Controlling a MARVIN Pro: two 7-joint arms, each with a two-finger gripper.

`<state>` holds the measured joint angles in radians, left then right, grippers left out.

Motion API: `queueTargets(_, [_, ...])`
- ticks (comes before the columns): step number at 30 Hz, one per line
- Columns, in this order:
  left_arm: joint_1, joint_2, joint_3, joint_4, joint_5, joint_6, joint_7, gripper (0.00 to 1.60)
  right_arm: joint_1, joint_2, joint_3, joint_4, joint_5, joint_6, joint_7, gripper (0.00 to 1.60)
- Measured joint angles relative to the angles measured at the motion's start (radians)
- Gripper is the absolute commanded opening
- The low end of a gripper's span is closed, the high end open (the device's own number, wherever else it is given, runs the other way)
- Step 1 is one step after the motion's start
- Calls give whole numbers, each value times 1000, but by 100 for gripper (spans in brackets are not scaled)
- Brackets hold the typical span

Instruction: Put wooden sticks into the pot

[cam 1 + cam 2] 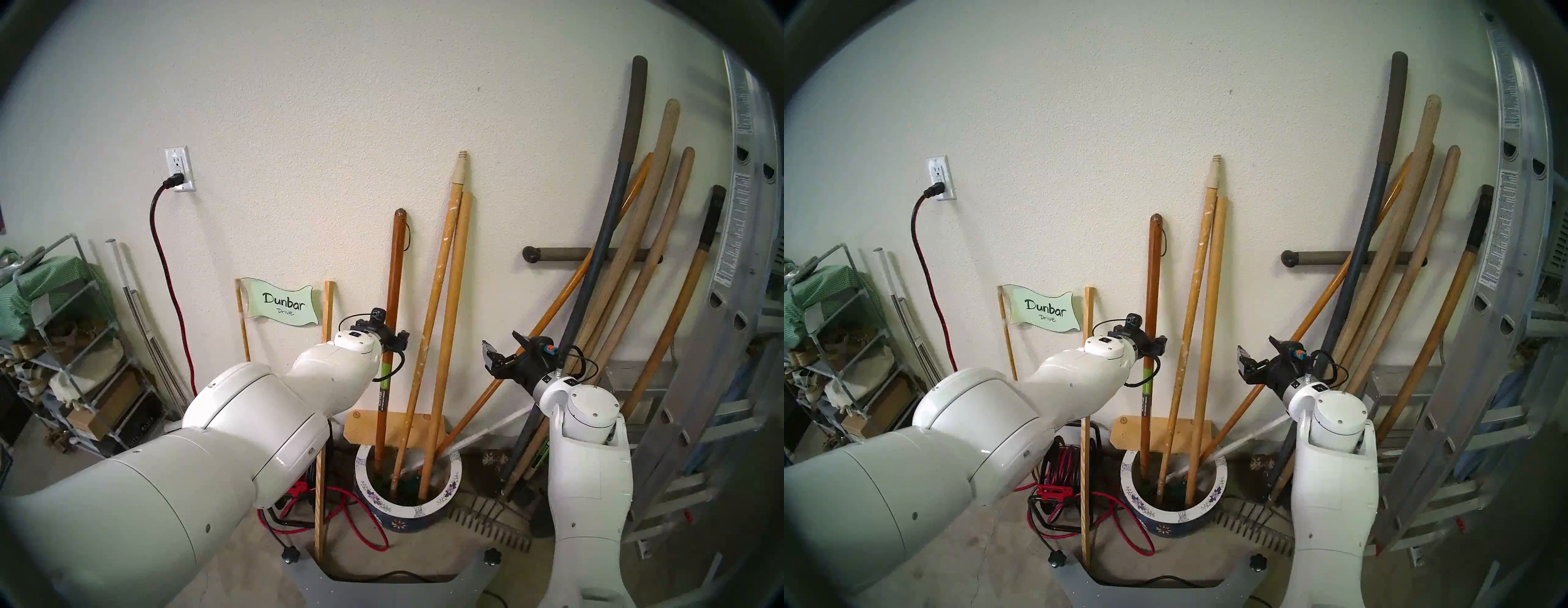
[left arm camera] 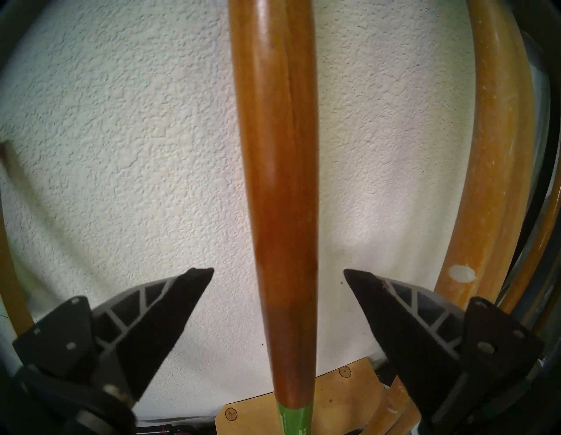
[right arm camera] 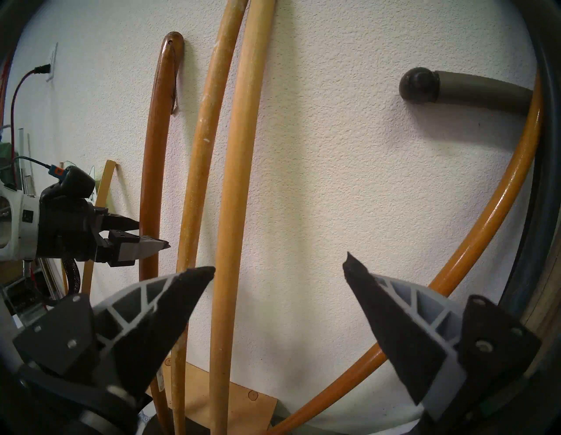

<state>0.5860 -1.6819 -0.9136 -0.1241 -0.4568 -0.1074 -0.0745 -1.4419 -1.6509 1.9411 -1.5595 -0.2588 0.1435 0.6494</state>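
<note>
Wooden sticks all three stand in pot, tops leaning on wall: dark red-brown stick leftmost, paint-flecked stick and plain pale dowel beside it. Left pincer spread apart, straddling red-brown stick, fingers clear of it. Right pincer spread apart too, empty, near pale dowel.

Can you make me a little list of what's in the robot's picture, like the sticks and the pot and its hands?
pot: blue, white flowered rim, on the floor by the wall
red-brown stick: standing in the pot
speckled stick: in the pot, leaning on the wall
plain stick: in the pot
left gripper: jaws open around the red-brown stick, not touching
right gripper: jaws open, empty
</note>
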Motion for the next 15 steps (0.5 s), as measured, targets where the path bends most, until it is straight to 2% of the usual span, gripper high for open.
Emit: queueTargets(15, [15, 10, -6, -7, -3, -58, -10, 160, 0, 0, 0, 0, 0, 0, 0, 160])
